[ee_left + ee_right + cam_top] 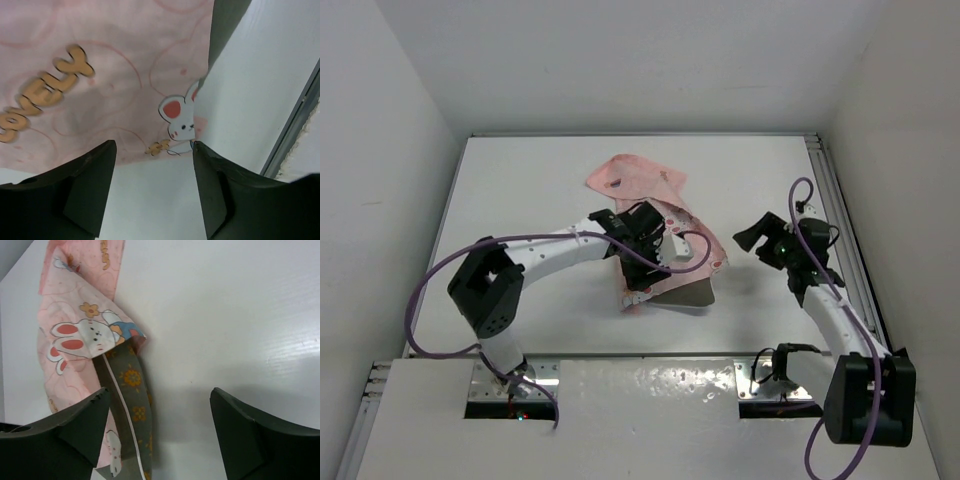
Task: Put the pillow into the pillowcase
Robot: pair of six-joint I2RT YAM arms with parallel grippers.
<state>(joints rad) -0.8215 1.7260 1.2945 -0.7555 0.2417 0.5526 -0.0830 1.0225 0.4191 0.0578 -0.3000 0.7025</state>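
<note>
On the left, the left arm reaches from its base across the table [520,180] to the middle, and the left gripper [645,262] hangs right over the near part of the pink bundle. In its wrist view the left gripper [152,167] is released: its dark fingers [90,185] stand apart with only bare white surface between them, and the printed cloth of the pillowcase [100,75] lies just beyond the tips, not pinched. In the middle, the pillowcase [635,180] lies crumpled, its long axis running from far left to near right. The pillow [688,294] shows only as a dark olive strip poking out at the near right end, so it seems mostly covered by the cloth; how far it sits inside I cannot tell. On the right, the right gripper [752,240] stands apart from the bundle, just off its right side, clear of the fabric. Its wrist view shows the right gripper [160,405] released too, fingers wide over empty table, with the pillowcase [75,340] and the pillow's [132,405] dotted edge by its left finger, touching neither. The exposed pillow edge lies to the near left of the right gripper and just near and right of the left one, so the left arm is nearer. The next grasp likely has to take the case's open hem and draw it along that diagonal over the bare end.
</note>
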